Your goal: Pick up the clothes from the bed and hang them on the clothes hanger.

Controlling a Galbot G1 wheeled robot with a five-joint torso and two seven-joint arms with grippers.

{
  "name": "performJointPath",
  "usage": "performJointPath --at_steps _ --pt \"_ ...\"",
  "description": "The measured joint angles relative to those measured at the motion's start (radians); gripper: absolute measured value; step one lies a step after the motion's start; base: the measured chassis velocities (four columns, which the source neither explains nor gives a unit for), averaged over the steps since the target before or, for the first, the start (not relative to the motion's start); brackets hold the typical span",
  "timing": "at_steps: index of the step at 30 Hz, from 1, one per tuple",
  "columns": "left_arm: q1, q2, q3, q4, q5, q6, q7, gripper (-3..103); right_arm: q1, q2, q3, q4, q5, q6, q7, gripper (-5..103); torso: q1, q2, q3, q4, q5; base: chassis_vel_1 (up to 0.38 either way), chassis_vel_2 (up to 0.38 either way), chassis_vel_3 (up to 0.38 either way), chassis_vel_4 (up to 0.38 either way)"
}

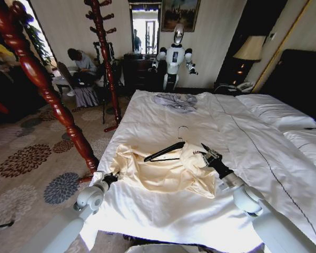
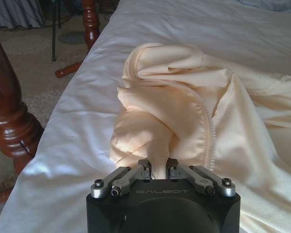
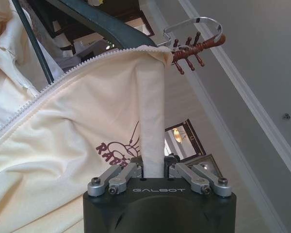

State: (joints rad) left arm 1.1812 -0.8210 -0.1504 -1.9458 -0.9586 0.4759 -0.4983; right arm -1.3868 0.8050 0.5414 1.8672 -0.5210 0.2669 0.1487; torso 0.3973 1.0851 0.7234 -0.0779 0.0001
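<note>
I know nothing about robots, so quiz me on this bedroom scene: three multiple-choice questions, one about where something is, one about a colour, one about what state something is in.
1. Where does the black clothes hanger lie?
A. on the cream-yellow garment on the bed
B. on the carpet
C. on a pillow

2. What colour is the smaller garment near the bed's far end?
A. red
B. grey-blue
C. green

3. What is the left end effector doing?
A. hanging open above the floor
B. gripping the hanger's hook
C. pinching a fold of the cream-yellow garment

Answers: 1 A, the head view shows the hanger resting on the garment. 2 B, it looks grey-blue against the white duvet. 3 C, the left wrist view shows its fingers closed on fabric; the right end effector pinches a strip too.
</note>
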Motion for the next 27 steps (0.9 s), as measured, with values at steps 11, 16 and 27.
performJointPath --at_steps 11,16,27 --pt "0.173 0.112 -0.086 -0.200 -0.003 0.026 -0.017 2 -0.025 -0.012 0.032 0.008 0.017 -0.005 0.008 19 0.000 0.000 0.000 -0.0003 -0.0002 0.000 0.000 0.000 0.000" --pt "0.383 0.146 -0.228 -0.366 -0.005 0.063 -0.023 2 -0.027 -0.007 0.039 0.002 0.016 -0.004 0.010 19 0.000 0.000 0.000 0.0003 0.0003 0.000 0.000 0.000 0.000" --pt "0.766 0.126 -0.383 -0.552 0.002 0.205 -0.089 2 -0.027 -0.011 0.044 -0.001 0.018 -0.004 0.013 19 0.000 0.000 0.000 0.0002 0.0000 0.000 0.000 0.000 0.000"
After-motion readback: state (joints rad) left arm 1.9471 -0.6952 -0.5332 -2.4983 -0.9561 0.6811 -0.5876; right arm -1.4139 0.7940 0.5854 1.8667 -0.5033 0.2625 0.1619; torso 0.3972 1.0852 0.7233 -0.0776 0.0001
